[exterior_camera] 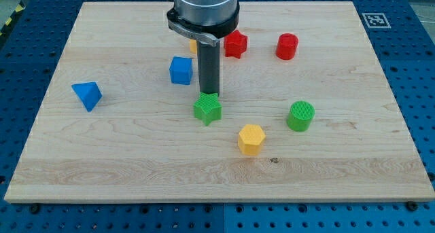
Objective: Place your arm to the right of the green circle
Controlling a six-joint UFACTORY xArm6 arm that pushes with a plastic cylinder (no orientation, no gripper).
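Most of the job is left: my tip (210, 93) sits just behind the green star (207, 109), well apart from the green circle (300, 115) toward the view's right. You have no claw here, only a rod. Bare board lies right of the circle before the wooden board's (380, 124) edge, so you have room.

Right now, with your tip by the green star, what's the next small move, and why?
Probably slide my tip toward the view's right, staying above the green cylinder, then down to its right side. My tip sits just behind the green star, well left of the cylinder, and that path looks free of blocks.
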